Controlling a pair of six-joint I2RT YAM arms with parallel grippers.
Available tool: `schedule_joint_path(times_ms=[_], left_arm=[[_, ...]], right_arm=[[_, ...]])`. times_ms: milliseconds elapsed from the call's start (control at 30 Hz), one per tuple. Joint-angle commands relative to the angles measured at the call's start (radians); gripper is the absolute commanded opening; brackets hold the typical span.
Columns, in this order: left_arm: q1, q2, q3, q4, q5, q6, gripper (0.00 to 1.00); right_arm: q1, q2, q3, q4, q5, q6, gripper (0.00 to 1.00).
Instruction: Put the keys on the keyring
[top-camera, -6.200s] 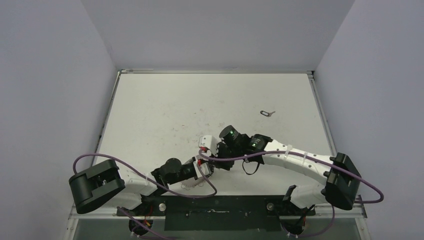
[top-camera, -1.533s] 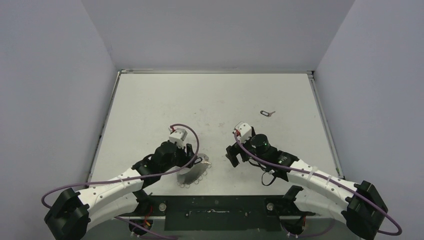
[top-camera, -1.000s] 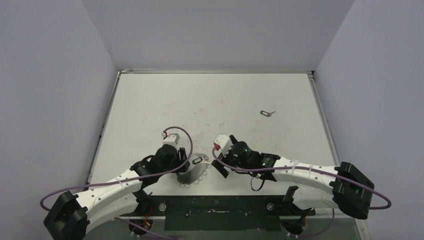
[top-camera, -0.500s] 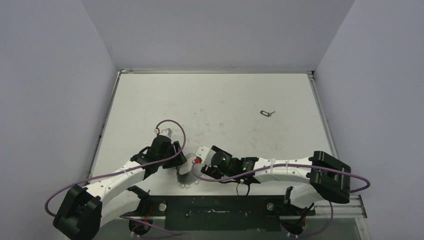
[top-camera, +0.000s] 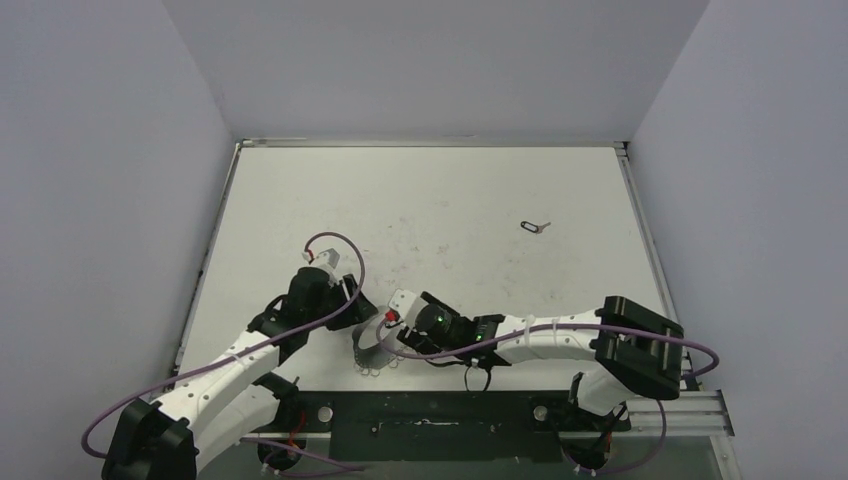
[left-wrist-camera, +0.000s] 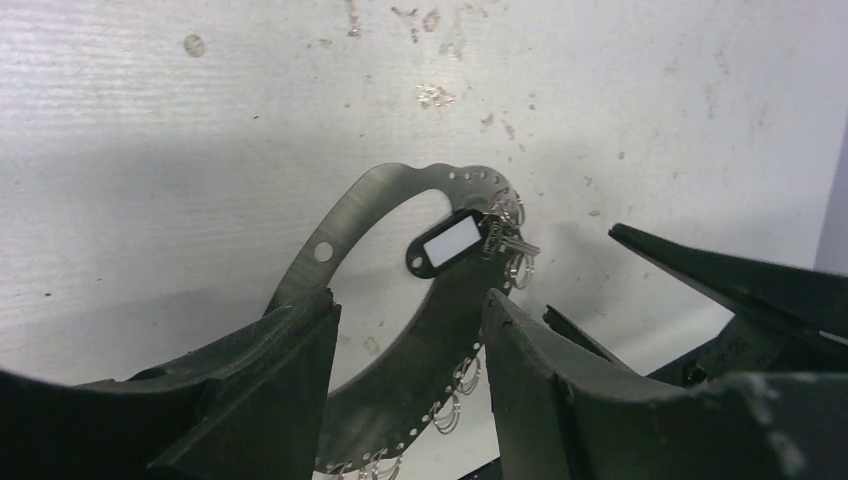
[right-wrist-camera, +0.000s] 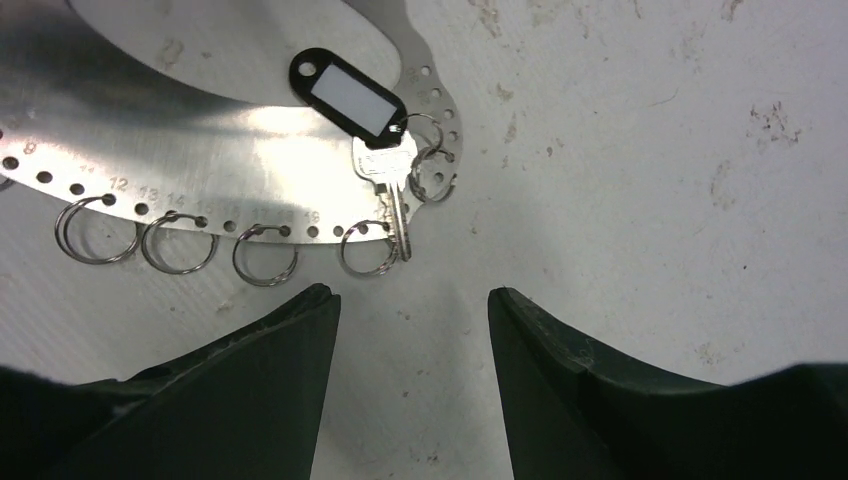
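- The keyring (right-wrist-camera: 200, 140) is a flat oval band of dull brushed metal. It has a row of small numbered holes along its outer edge, and thin wire rings (right-wrist-camera: 265, 255) hang from several of the holes.
- The tagged key (right-wrist-camera: 388, 180) is small, silver and flat. Its black plastic tag (right-wrist-camera: 350, 97), oblong with a white insert, lies on the end of the band. Its own ring meets the holed edge, but you cannot tell if it is threaded through.
- Your left hand (left-wrist-camera: 410, 300) is about half open and holds nothing, with its dark fingers raised off the surface near the keyring.
- Your right hand (right-wrist-camera: 410, 295) is open and holds nothing. Bare surface shows between its fingers, and the tagged key lies just at 12 o'clock of the gap.
- The surface (top-camera: 430, 190) is white and matt, with scuffs and dark specks. The keyring sits at 7 o'clock from its middle, near the arm bases. A loose key (top-camera: 535, 226) lies alone at 2 o'clock, well apart.
- Plain pale grey walls (top-camera: 430, 70) close the surface on three sides.
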Motion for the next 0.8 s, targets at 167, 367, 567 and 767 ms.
schedule_joint_path(times_ms=[167,367,567,767], left_arm=[[-0.002,0.016,-0.053,0.275,0.166,-0.072,0.48],[-0.044,0.104,-0.028,0.309,0.16,-0.057,0.46],[-0.056,0.14,0.054,0.136,0.021,0.049,0.46],[-0.056,0.18,0.103,-0.01,-0.107,0.127,0.47]], right_arm=[[-0.22,-0.171,-0.105,0.153,-0.149,0.447,0.61],[-0.245,-0.213,-0.165,0.15,-0.204,0.751,0.6],[-0.258,-0.113,-0.25,0.347,-0.397,1.067,0.52],[-0.259,0.032,-0.32,0.572,-0.438,1.272,0.41]])
